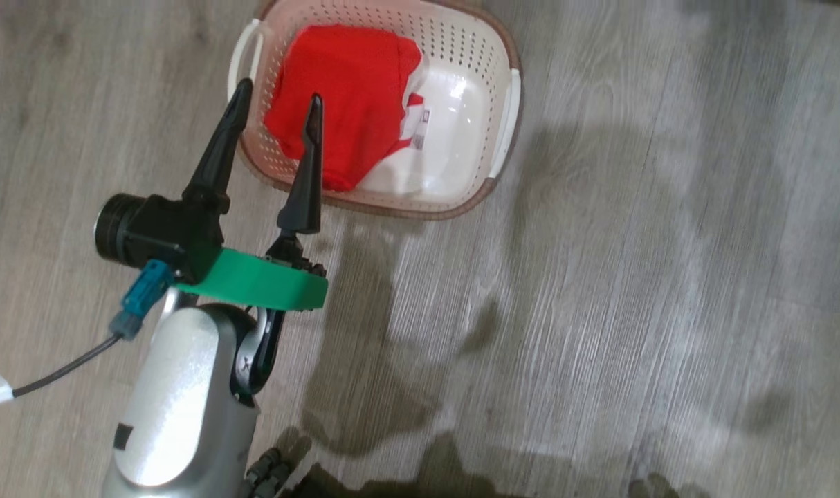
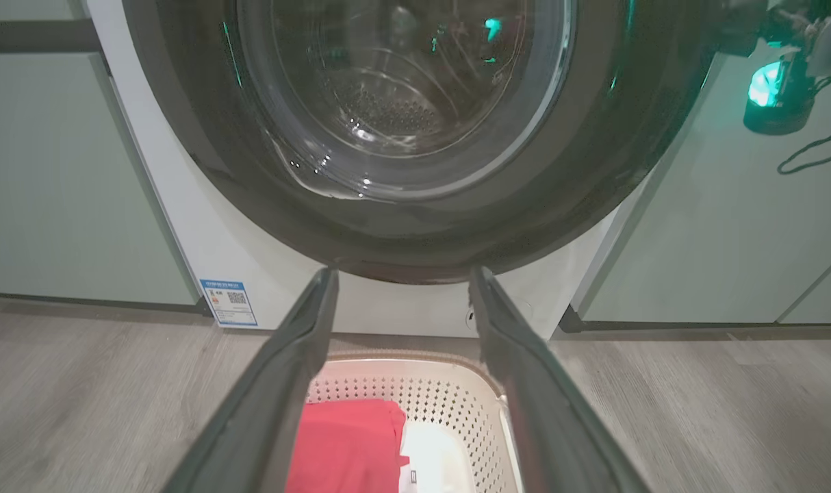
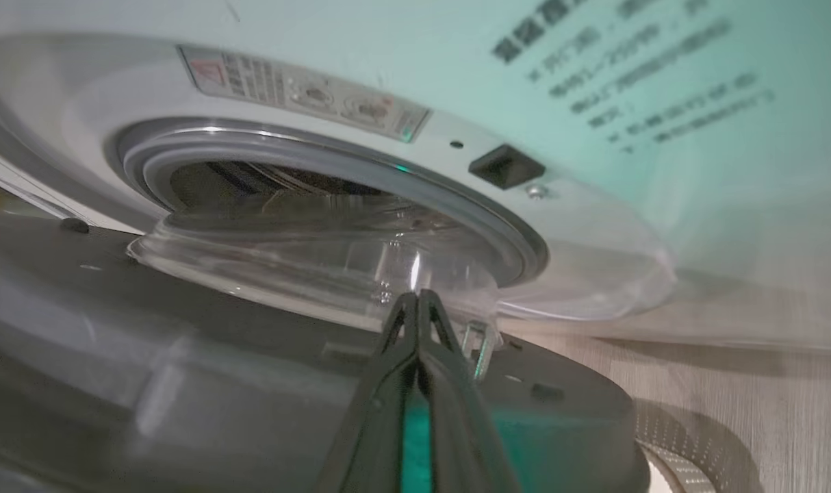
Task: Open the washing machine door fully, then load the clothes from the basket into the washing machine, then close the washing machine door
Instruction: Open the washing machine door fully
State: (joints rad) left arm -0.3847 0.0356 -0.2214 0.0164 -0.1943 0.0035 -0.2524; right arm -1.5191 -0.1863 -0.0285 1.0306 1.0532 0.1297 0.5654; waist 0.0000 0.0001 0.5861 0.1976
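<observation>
Fingers [image 1: 219, 149] spread, left gripper [image 1: 280, 91] idles, pointing toward the washing machine, while right gripper's [image 3: 410, 297] pressed-together fingers [image 3: 388, 383] pry the ajar washing machine door [image 3: 148, 383].

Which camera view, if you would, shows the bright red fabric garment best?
Head view: the bright red fabric garment lies almost whole in the cream perforated basket. The left wrist view shows a strip framed by the left pincer.

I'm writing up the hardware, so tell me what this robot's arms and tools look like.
The left tool has two long, tapered black fingers on a black camera housing and a bright green bracket. Its forearm is glossy silver, with a teal connector and dark cable. The right tool is dark-fingered too.
</observation>
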